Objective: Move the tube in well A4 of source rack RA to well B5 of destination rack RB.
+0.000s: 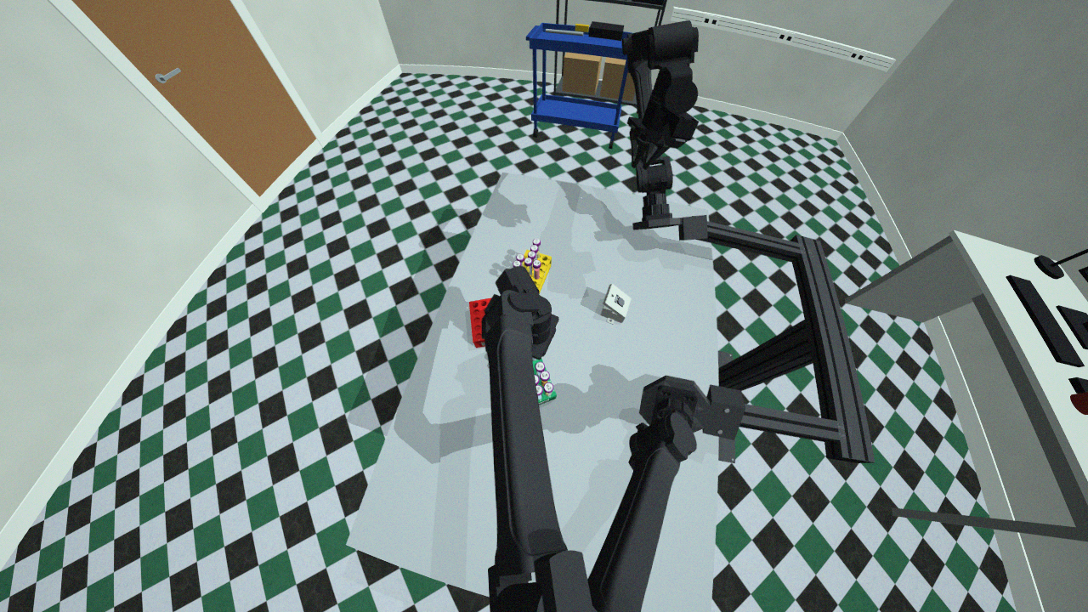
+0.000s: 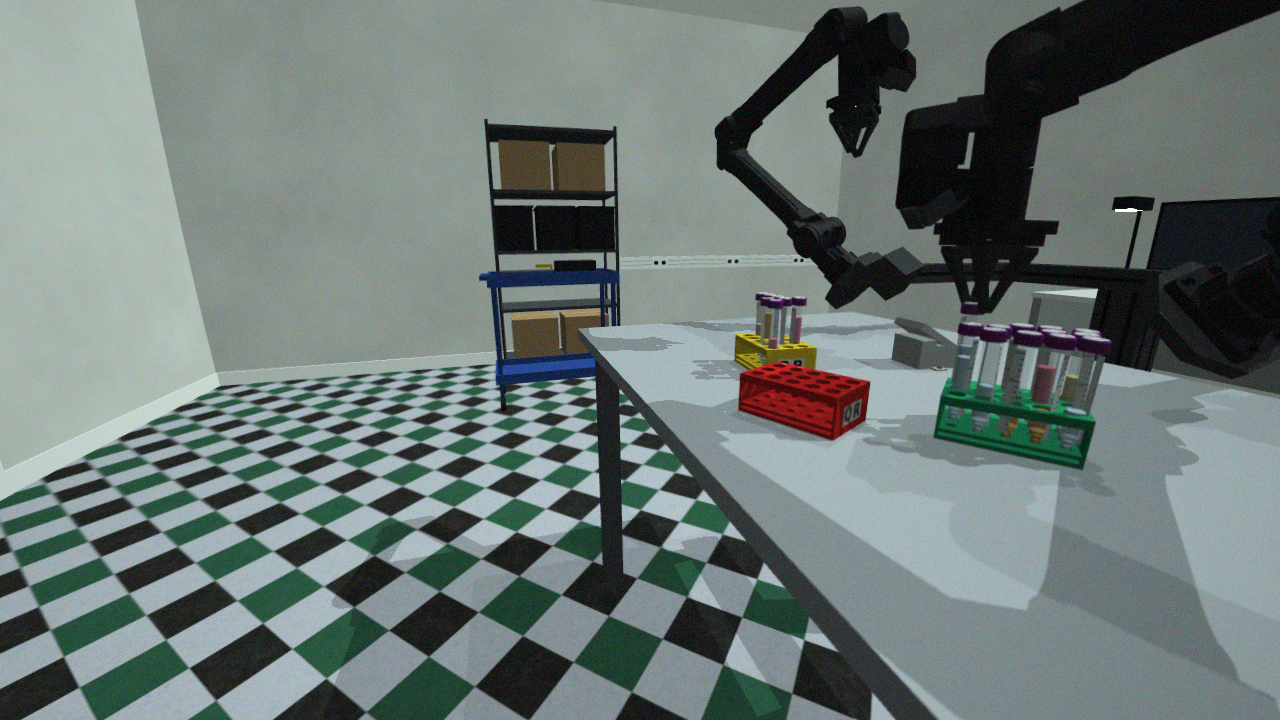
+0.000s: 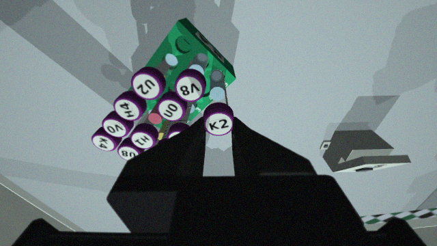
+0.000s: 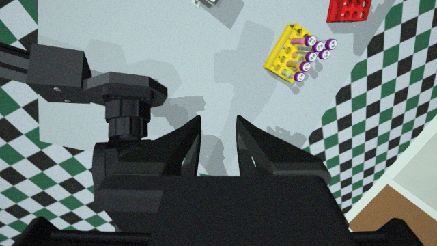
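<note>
My left gripper [image 3: 218, 123] [image 2: 977, 300] is shut on the purple-capped tube K2 [image 3: 218, 122] [image 2: 970, 308], upright above the green rack RA [image 3: 186, 25] [image 2: 1011, 447] [image 1: 549, 397]. Its cap stands higher than the others. Its lower end shows near the labelled end of RA; I cannot tell whether it is inside a well. Several other tubes stand in RA. My right gripper [image 4: 218, 122] [image 2: 857, 150] is open and empty, high above the table's far part. The yellow rack RB [image 4: 273, 56] [image 2: 747, 353] [image 1: 544, 280] holds several tubes and has open wells.
An empty red rack [image 1: 478, 323] [image 2: 801, 394] [image 4: 348, 14] stands between RB and RA, near the table's long edge. A grey box with a tilted white top [image 1: 616, 298] [image 2: 920, 349] [image 3: 362, 140] stands on the arm-base side. The left arm crosses high over the racks.
</note>
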Robot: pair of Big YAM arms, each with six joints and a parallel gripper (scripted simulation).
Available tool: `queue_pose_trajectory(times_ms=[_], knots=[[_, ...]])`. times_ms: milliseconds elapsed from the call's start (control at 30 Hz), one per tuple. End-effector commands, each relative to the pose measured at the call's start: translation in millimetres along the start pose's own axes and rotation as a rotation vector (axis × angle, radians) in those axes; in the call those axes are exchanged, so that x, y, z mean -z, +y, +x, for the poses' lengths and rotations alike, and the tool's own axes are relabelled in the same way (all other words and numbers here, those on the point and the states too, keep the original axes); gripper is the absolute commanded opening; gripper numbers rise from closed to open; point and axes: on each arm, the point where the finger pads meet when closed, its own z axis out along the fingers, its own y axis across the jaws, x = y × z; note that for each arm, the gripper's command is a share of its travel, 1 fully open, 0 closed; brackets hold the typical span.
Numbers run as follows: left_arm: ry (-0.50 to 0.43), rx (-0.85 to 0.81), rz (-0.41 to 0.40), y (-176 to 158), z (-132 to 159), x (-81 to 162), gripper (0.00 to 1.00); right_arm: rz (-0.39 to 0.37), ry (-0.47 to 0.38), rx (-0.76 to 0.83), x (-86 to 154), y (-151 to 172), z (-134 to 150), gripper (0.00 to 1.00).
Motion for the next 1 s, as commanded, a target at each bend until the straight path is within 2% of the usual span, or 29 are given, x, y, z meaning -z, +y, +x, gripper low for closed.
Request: queue_pose_trajectory(times_ms=[0,967], knots=[[0.001,0.022,0.006,8,-3,-4,0.00,0.009,-0.029,-0.011,11,-6,-5,0.30],[0.015,0.002,-0.005,3,0,-23,0.00,0.009,-0.029,-0.011,11,-6,-5,0.30]])
